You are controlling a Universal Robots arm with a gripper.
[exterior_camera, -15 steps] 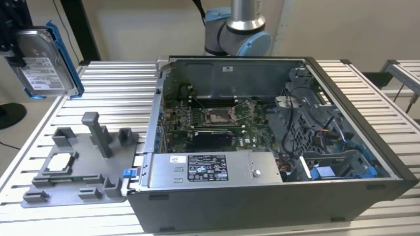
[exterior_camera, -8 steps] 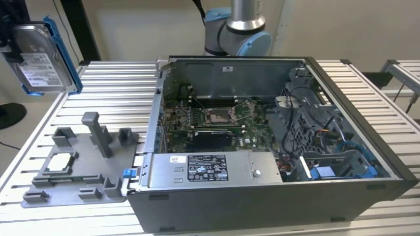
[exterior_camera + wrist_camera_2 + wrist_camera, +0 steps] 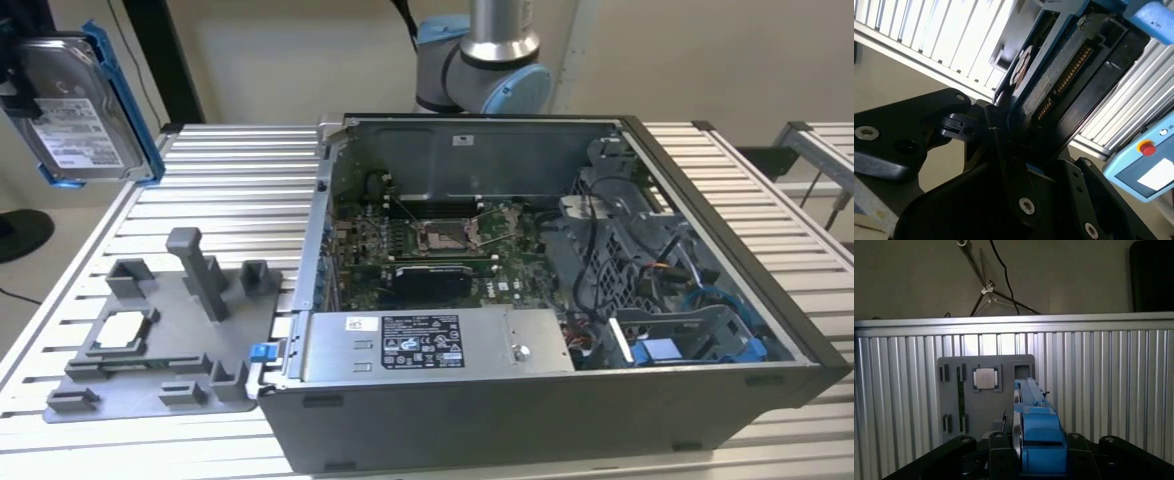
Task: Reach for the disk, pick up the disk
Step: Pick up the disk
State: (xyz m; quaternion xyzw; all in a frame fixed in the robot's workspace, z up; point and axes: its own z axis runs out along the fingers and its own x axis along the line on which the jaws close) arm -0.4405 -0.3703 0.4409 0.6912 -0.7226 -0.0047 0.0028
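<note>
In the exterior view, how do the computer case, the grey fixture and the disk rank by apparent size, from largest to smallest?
1. computer case
2. grey fixture
3. disk, smallest as it looks. It hangs above the table and may be nearer the camera, so it may look larger than it really is.

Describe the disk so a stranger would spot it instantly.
From the open computer case, look to the exterior view's left, above the grey fixture plate. The disk is held there in the hand: silver, white label, bright blue frame, unlike the plate's small bare chip.
</note>
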